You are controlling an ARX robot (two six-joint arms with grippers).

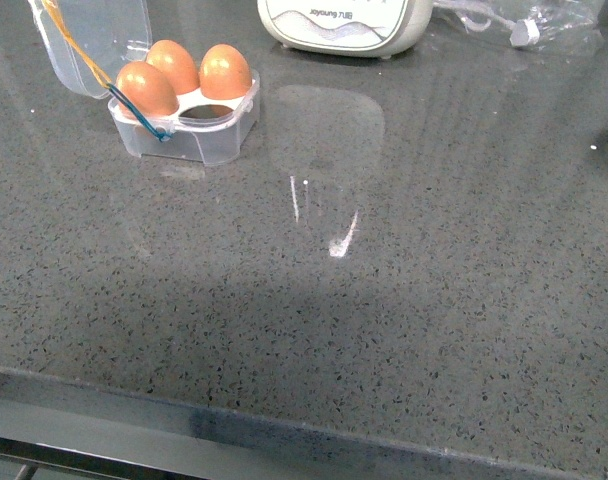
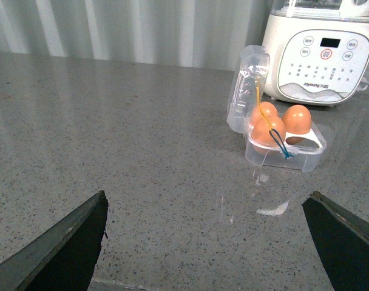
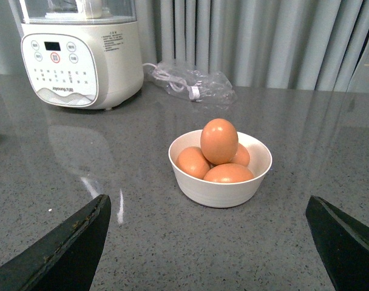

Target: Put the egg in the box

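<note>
The clear box (image 1: 199,140) stands at the far left of the grey counter, its lid (image 1: 89,40) hinged open. Three orange-brown eggs (image 1: 174,70) fill three cells; the near-right cell (image 1: 212,111) is empty. In the left wrist view the box (image 2: 294,159) lies ahead and to one side of my open left gripper (image 2: 206,242), well apart from it. Several more eggs sit in a white bowl (image 3: 221,194), one egg (image 3: 219,140) on top. My right gripper (image 3: 209,242) is open just short of that bowl, holding nothing. Neither gripper shows in the front view.
A cream-white appliance (image 1: 344,25) stands at the back of the counter, behind the box. A clear bag with a white cable (image 3: 190,85) lies behind the bowl. The counter's front edge (image 1: 304,425) runs along the bottom of the front view.
</note>
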